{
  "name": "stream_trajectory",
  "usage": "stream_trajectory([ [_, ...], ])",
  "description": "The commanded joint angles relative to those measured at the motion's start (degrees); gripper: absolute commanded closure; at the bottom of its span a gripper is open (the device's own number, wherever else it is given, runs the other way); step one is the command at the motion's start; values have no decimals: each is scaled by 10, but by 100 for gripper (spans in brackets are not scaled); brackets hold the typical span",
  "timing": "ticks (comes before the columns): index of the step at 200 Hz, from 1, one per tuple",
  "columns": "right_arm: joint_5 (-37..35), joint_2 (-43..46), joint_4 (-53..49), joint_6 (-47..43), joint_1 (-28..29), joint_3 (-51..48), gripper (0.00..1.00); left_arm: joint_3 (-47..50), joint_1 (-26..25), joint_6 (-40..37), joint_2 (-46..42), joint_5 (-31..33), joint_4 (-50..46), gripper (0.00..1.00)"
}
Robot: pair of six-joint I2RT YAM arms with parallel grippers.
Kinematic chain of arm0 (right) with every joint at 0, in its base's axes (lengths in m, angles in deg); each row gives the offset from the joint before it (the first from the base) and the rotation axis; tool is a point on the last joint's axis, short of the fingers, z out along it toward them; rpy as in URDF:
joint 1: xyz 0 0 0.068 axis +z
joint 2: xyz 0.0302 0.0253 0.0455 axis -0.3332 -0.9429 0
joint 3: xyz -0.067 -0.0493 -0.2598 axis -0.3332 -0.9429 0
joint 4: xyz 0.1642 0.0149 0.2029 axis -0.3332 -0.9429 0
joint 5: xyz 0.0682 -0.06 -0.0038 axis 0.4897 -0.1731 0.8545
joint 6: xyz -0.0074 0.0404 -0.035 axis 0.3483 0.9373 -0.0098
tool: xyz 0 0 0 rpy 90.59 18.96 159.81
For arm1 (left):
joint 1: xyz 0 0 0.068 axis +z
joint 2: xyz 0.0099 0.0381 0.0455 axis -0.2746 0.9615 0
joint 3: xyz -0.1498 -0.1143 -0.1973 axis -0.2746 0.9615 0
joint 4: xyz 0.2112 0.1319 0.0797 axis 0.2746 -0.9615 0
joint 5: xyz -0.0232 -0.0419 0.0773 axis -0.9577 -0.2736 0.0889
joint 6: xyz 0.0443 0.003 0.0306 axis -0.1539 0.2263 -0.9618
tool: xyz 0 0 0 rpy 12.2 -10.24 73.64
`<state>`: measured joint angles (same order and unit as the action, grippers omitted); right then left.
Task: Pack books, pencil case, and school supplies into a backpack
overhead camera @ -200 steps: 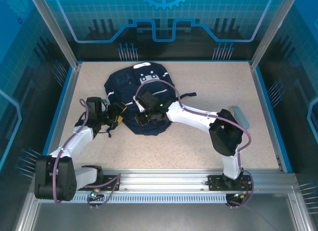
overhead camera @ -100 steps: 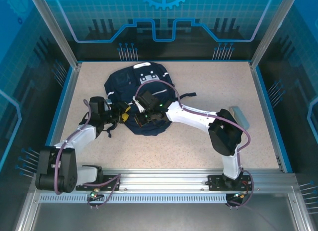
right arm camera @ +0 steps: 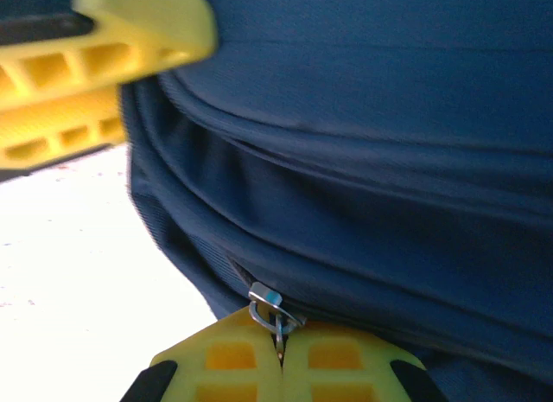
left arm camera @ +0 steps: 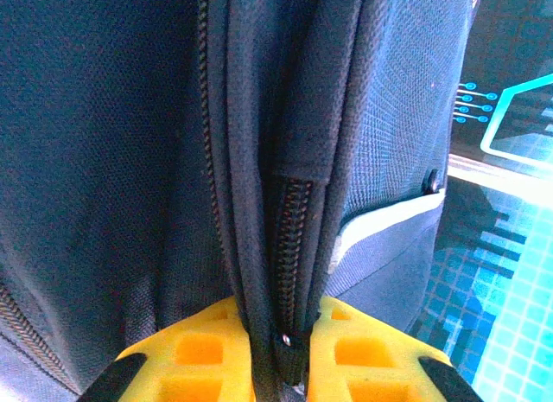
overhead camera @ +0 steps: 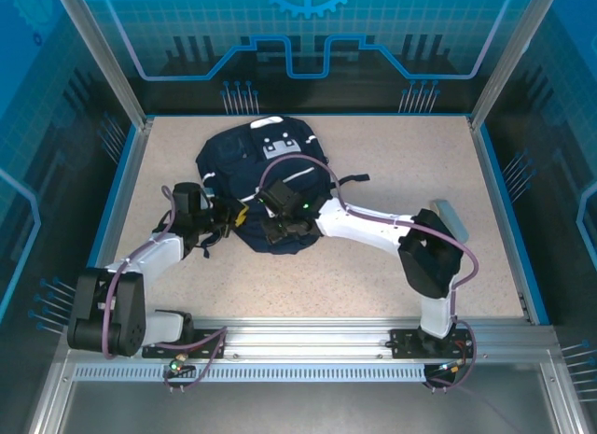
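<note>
The navy backpack (overhead camera: pixel 261 163) lies flat at the middle back of the table. My left gripper (overhead camera: pixel 237 213) is at its left lower edge. In the left wrist view the yellow fingers (left arm camera: pixel 207 350) are pinched on a fold of the backpack (left arm camera: pixel 130 117) that carries a zipper track (left arm camera: pixel 294 229). My right gripper (overhead camera: pixel 280 231) sits on the bag's near edge. In the right wrist view it (right arm camera: pixel 278 354) is shut on the small metal zipper pull (right arm camera: pixel 270 303) of the backpack (right arm camera: pixel 389 160). The left gripper's finger (right arm camera: pixel 86 56) shows at upper left. The books, pencil case and school supplies are out of view.
A pale grey-green flat object (overhead camera: pixel 448 217) lies near the table's right edge, beside my right arm's elbow. Blue rims border the sandy table (overhead camera: pixel 373 154), and open surface lies to the right of the bag and in front of it.
My left gripper has slid right to the backpack's edge and closed on the zipper fold. The right gripper has stayed shut at the bag's near edge, shifting only slightly.
</note>
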<state>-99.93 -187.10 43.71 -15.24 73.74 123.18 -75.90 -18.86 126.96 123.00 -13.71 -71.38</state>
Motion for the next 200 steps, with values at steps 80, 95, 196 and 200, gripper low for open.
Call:
stream_trajectory([
  [80,-62,124,-27,-41,-101,-88,100,-22,5,-45,21,13,-14,100],
  [95,-31,140,-23,-55,-100,-104,100,-30,4,-56,22,6,-19,100],
  [196,113,241,64,-25,-45,-250,100,-216,-18,-200,134,5,-147,81],
  [200,110,235,70,-19,-42,-249,100,-220,-18,-203,133,10,-153,79],
])
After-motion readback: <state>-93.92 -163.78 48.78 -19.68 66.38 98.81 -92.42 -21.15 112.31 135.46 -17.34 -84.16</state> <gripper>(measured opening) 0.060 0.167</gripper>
